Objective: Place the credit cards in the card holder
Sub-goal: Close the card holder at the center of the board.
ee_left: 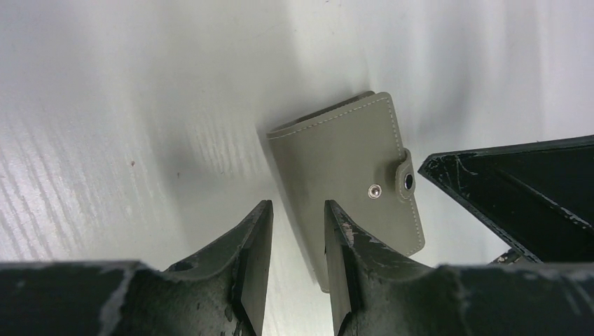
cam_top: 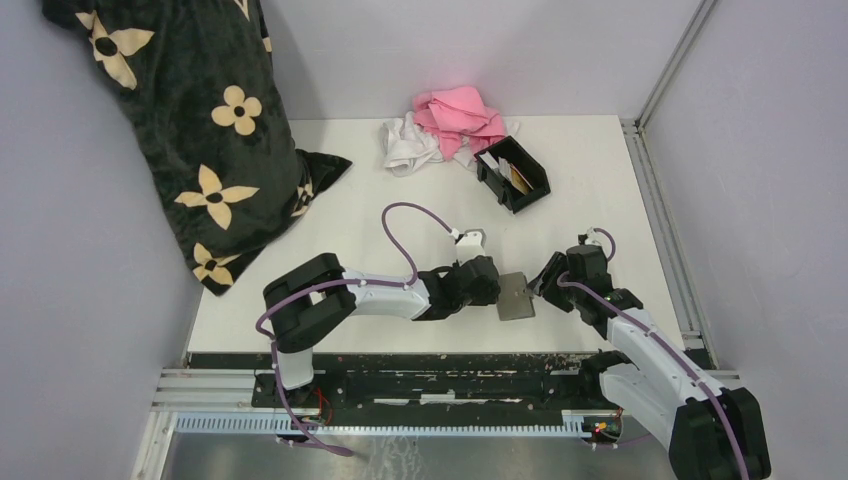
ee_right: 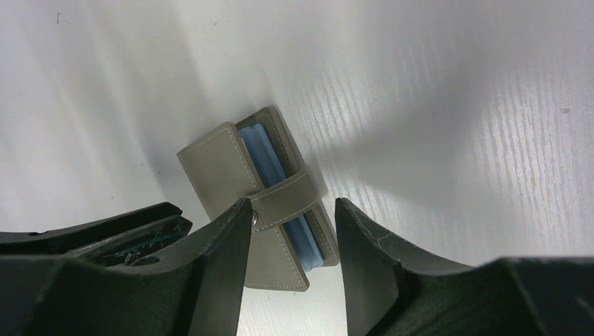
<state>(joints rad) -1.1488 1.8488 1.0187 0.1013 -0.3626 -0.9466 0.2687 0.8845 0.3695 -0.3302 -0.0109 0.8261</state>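
The black box stands at the back of the table with a white and a tan card (cam_top: 508, 168) upright in it. A closed grey wallet (cam_top: 516, 297) lies at the table's front, its strap unsnapped. My left gripper (cam_top: 497, 288) is open just left of it. In the left wrist view its fingertips (ee_left: 298, 204) sit at the near edge of the wallet (ee_left: 347, 164). My right gripper (cam_top: 541, 283) is open just right of it. In the right wrist view it (ee_right: 293, 203) straddles the strap side of the wallet (ee_right: 224, 157), where a blue edge (ee_right: 265, 150) shows between the flaps.
A black pillow with cream flowers (cam_top: 200, 130) leans in the back left corner. A pink cloth (cam_top: 460, 112) and a white cloth (cam_top: 408, 145) lie at the back, right behind the black box. A metal rail (cam_top: 655, 210) runs along the table's right edge.
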